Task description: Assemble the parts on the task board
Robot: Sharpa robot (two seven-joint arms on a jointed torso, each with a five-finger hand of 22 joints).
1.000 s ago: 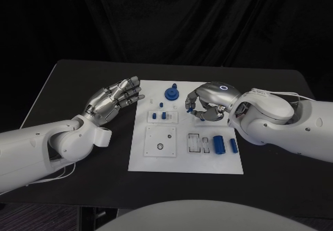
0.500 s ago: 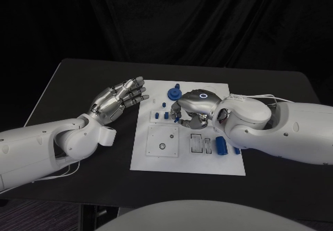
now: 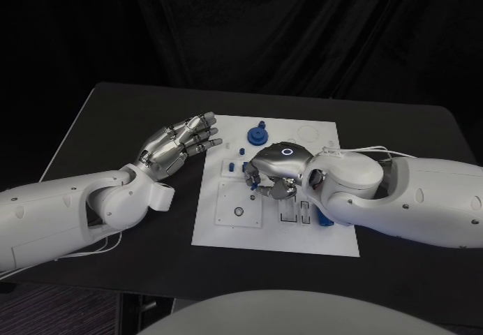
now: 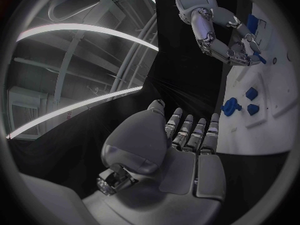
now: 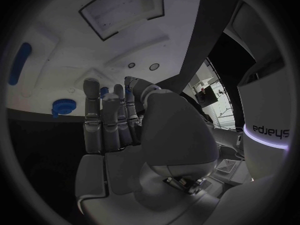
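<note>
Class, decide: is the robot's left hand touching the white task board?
Apart. In the head view the left hand is raised beside the task board, fingers spread, with black table showing between them.

right hand (image 3: 273, 167) hides small parts, grip unclear

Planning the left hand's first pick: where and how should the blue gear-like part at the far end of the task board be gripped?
Grip the blue gear-like part by the raised knob at its centre, coming from above: the disc looks flat against the task board, so its rim offers little purchase. The left hand hovers empty beside it, so I would pinch with fingertips.
</note>
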